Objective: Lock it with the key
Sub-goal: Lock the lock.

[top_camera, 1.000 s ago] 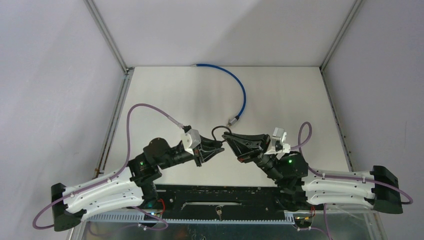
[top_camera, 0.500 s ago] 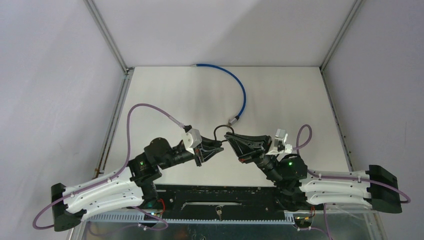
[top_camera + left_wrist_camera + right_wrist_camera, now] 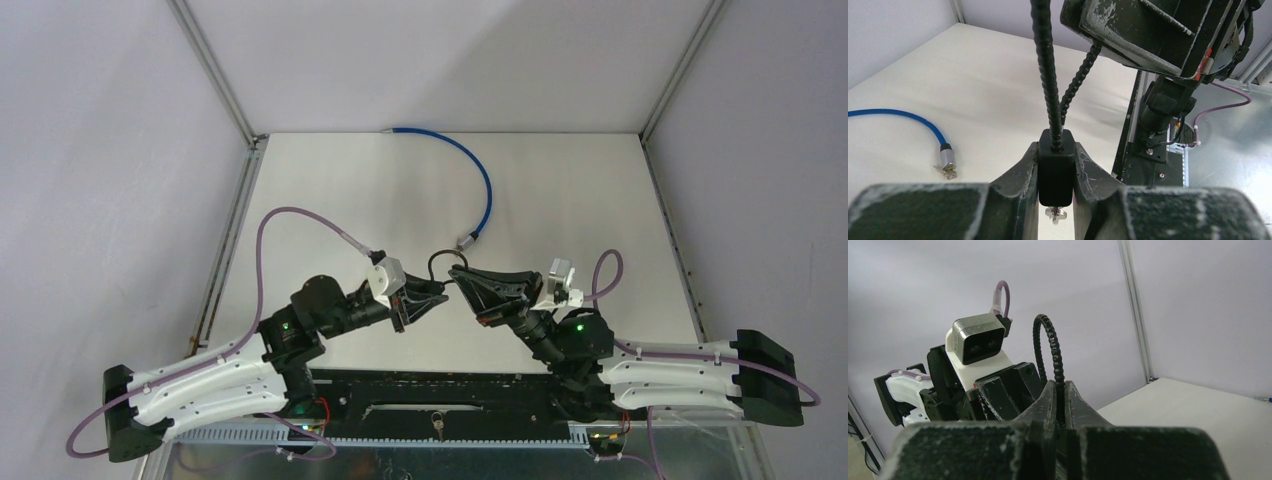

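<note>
Holding a small black cable lock between my two arms, well above the white surface (image 3: 560, 200) and near its front middle. My left end effector (image 3: 1056, 152) is closed to the width of the black lock body (image 3: 1056, 172), with one finger pad pressed on each flat side. The key (image 3: 1055, 214) sits in the underside of the body, its silver bow showing in the gap below my fingers. My right end effector (image 3: 1057, 390) is almost fully closed and pinches one leg of the ribbed cable (image 3: 1052, 345), which arches up and over toward the left wrist. Two legs of the cable reach the top of the body; I cannot tell whether both are seated.

The lock looks light. Its body appears rigid and smooth-sided, so I judge it may twist between the pads once torque is applied. The grip on the flat sides suits that load. The cable seems flexible but springy, and its ribs should resist sliding. The key is small and thin. It is best taken by the flat faces of the bow and turned about its shaft, not levered. A blue cable (image 3: 482, 175) with a metal end lies on the surface, well apart.
</note>
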